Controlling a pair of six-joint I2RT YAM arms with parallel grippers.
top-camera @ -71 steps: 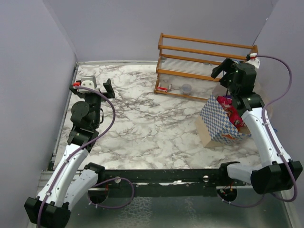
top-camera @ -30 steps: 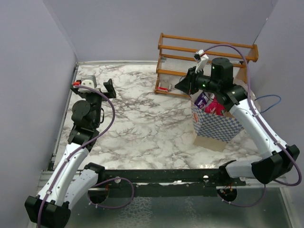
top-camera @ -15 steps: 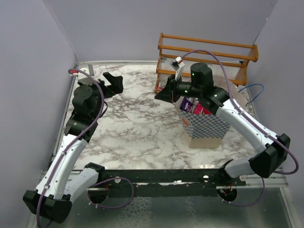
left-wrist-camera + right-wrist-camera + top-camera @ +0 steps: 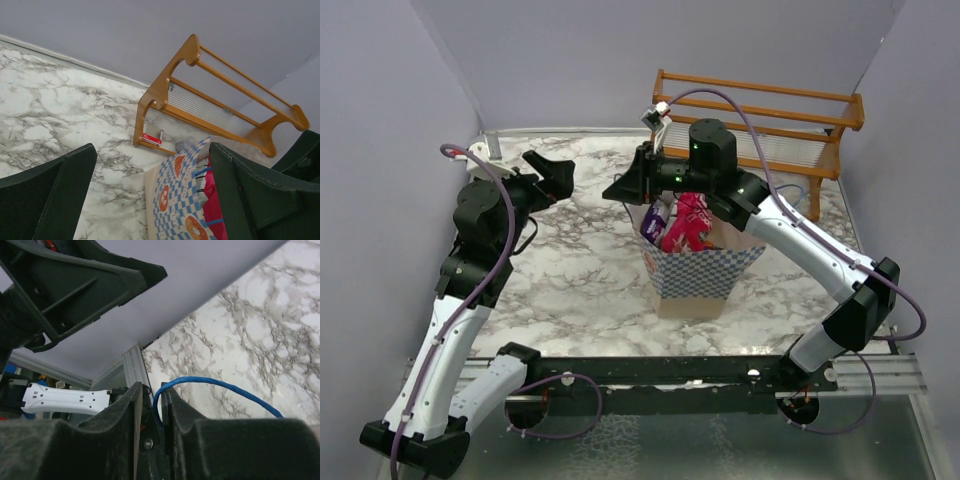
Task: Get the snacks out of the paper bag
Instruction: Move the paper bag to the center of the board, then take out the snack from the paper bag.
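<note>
Top external: the paper bag [image 4: 695,272] is seen upright on the marble counter [image 4: 570,270], near its middle, in front of the wooden rack [image 4: 760,115]. Its mouth is turned upward. The snacks are held inside: a pink-red packet [image 4: 688,225] and a purple packet [image 4: 655,222] stand above the rim, and the rest are hidden. No packet is seen outside the bag, so unloading is judged not yet begun. The right arm [image 4: 790,235] is stretched over the bag, with its jaws just past the bag's left rim; their state cannot be read from here. The left arm [image 4: 480,230] is raised, its jaws spread and aimed at the bag but well apart from it.

Left wrist: both jaws are seen wide apart and empty. The rack and the bag's checkered, orange-printed wall are framed between them, with pink-red foil beside it.

Right wrist: the jaws are drawn close, and the blue cord handle [image 4: 215,385] runs loosely through the narrow slot between them. The bag was probably being steadied by this cord so the open left jaws can be brought to the mouth.
</note>
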